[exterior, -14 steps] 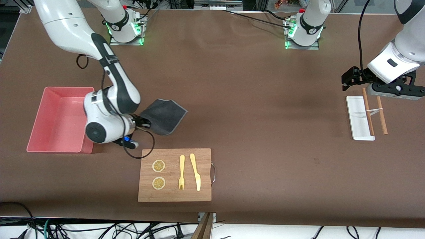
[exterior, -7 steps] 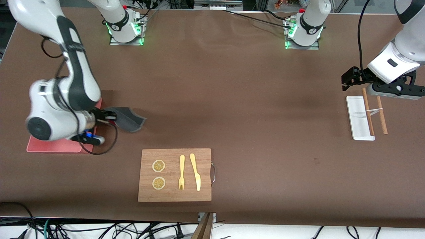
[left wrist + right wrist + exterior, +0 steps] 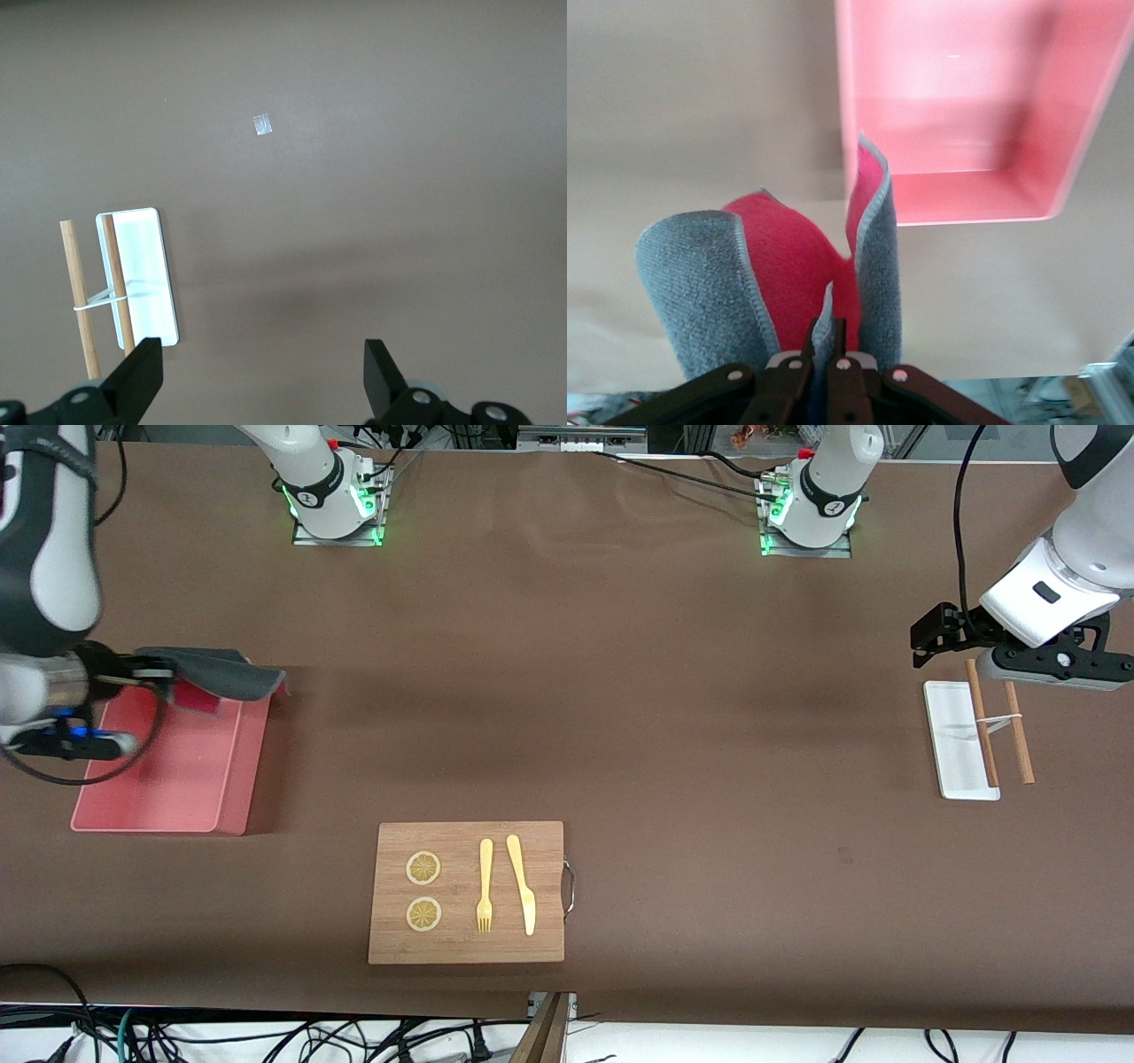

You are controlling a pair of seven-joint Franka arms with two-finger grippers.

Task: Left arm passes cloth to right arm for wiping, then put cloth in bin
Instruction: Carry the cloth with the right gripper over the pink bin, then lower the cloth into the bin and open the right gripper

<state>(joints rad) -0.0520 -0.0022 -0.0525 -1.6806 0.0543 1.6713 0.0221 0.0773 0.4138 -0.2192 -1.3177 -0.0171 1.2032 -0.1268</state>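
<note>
We see the right tool (image 3: 146,671) pinching the cloth (image 3: 221,675) over the bin's (image 3: 232,779) rim. The right wrist view reveals its red reverse. The left tool (image 3: 261,381) waits spread above bare counter (image 3: 664,735) beside the white tray (image 3: 952,735).

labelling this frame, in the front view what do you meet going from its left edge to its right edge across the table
right pincer holding the cloth over the bin → wooden board → white tray → chopsticks, with the open left pincer hovering above them
</note>
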